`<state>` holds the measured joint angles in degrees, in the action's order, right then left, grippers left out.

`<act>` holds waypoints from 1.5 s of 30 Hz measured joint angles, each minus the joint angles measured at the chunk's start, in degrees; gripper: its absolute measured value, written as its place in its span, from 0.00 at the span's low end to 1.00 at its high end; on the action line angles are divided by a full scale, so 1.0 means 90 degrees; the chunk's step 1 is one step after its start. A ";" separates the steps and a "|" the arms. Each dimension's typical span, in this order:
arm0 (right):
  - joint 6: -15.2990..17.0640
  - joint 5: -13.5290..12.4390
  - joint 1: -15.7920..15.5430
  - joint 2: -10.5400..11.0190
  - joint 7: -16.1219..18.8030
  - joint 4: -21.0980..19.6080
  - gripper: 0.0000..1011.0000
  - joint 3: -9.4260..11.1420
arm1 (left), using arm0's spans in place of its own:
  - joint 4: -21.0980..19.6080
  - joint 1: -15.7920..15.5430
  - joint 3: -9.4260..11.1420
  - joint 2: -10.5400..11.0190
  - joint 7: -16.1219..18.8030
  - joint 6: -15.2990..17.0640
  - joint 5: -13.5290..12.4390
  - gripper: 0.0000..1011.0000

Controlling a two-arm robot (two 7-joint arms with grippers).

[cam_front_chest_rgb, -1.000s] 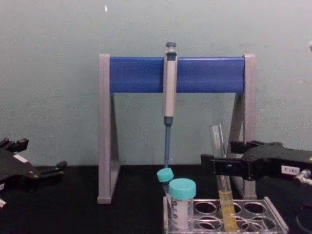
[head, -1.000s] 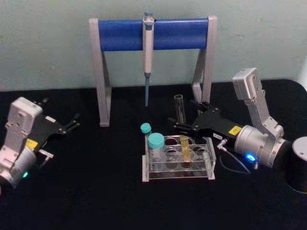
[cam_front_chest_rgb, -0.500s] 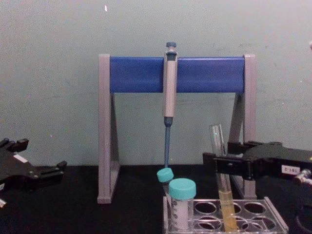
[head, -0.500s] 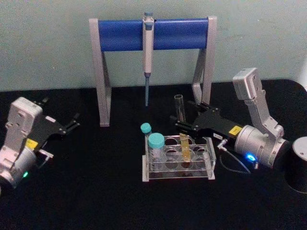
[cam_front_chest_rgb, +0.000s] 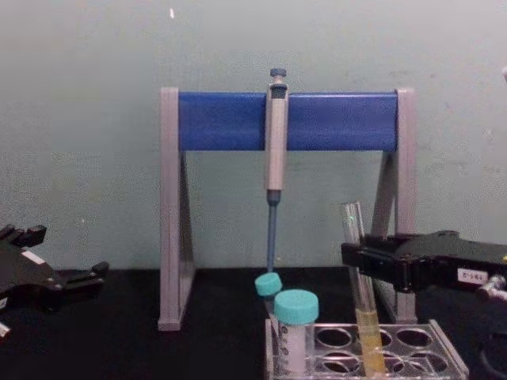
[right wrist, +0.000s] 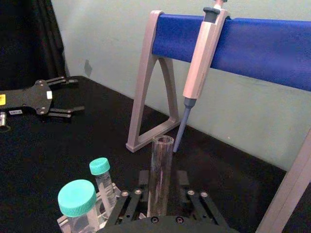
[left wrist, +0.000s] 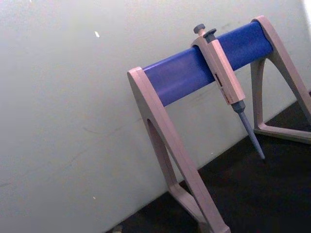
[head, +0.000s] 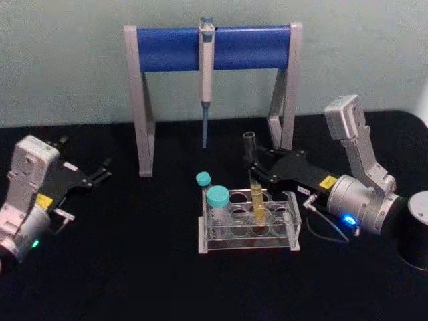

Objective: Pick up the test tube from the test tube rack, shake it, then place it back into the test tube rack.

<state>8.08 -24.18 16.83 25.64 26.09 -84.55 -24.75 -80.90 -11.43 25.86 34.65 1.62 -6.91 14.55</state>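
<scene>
A: Tube status?
B: test tube (head: pixel 257 200) upright in test tube rack (head: pixel 247 241), back row, middle of the table (head: pixel 154 267). right gripper (head: pixel 254 166) at its clear upper part; clamped or not, can't tell.
A: Left?
B: left gripper (head: pixel 85 157) spread, near table's left edge.

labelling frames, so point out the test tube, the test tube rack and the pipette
test tube (cam_front_chest_rgb: pixel 369 340), chest view, yellow liquid in its lower part
test tube rack (head: pixel 267 240), head view, front wall
pipette (cam_front_chest_rgb: pixel 276 142), chest view, grey body

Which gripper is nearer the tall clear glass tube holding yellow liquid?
Right: the right gripper clasps the tube; the left gripper sits far to its left.
</scene>
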 joint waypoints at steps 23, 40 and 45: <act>-0.0036 -0.0021 -0.0033 0.0011 0.0012 -0.0030 0.23 0.0029 | 0.0000 0.0000 0.0000 0.0000 0.0000 0.0000 0.0000 0.99; -0.0627 -0.1003 -0.0354 0.0250 0.0296 -0.0791 0.23 0.0637 | 0.0000 0.0000 0.0000 0.0000 0.0000 0.0000 0.0000 0.99; -0.1087 -0.1103 -0.0419 0.0248 0.0342 -0.0860 0.23 0.0750 | 0.0000 0.0000 0.0000 0.0000 0.0000 0.0000 0.0000 0.99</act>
<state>-1.71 -34.11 13.06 27.87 29.17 -92.29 -18.00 -80.90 -11.43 25.86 34.65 1.62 -6.91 14.55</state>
